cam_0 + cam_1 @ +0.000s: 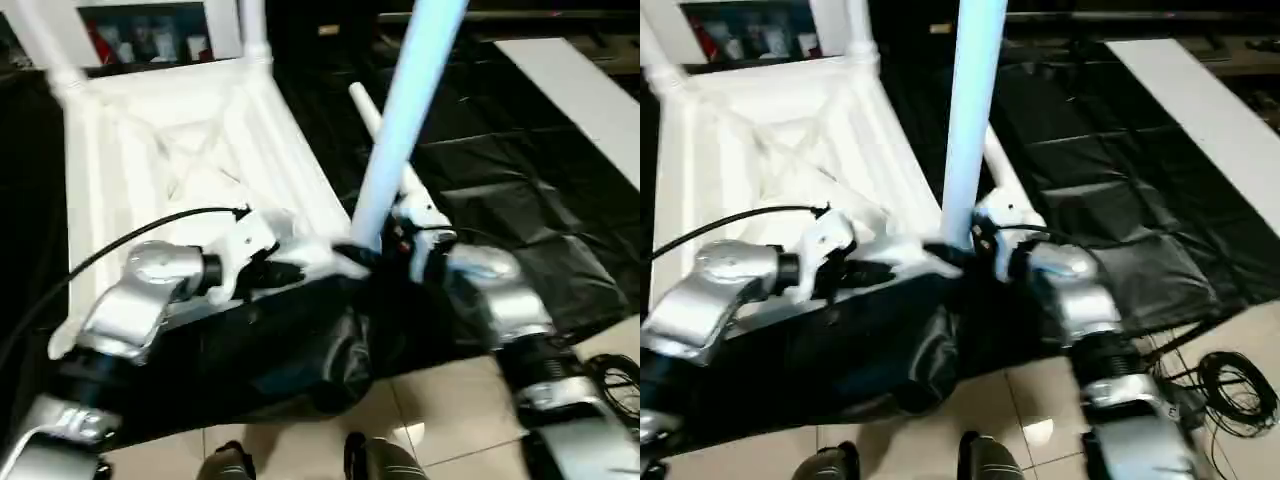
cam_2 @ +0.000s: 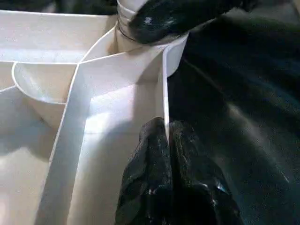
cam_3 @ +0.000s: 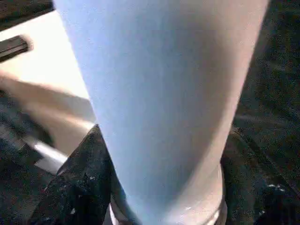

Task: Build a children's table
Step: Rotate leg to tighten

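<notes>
The white tabletop (image 1: 190, 150) lies upside down on a black sheet, ribs facing up. My left gripper (image 2: 166, 129) is shut on the thin rim wall at its near edge, close to the near right corner socket (image 2: 176, 51). A long white leg (image 1: 405, 110) stands upright in that socket. My right gripper (image 1: 375, 248) is shut on the leg's base, with a black finger (image 3: 79, 187) on each side of the tube. Two more legs (image 1: 252, 25) stand in the far corners. Another leg (image 1: 365, 105) lies on the sheet behind the upright one.
A flat white board (image 1: 590, 90) lies at the far right on the black sheet (image 1: 500, 200). A white cabinet (image 1: 150, 30) stands behind the tabletop. Tiled floor (image 1: 450, 400) runs along the near edge, with a coil of black cable (image 1: 1230, 390) at the right.
</notes>
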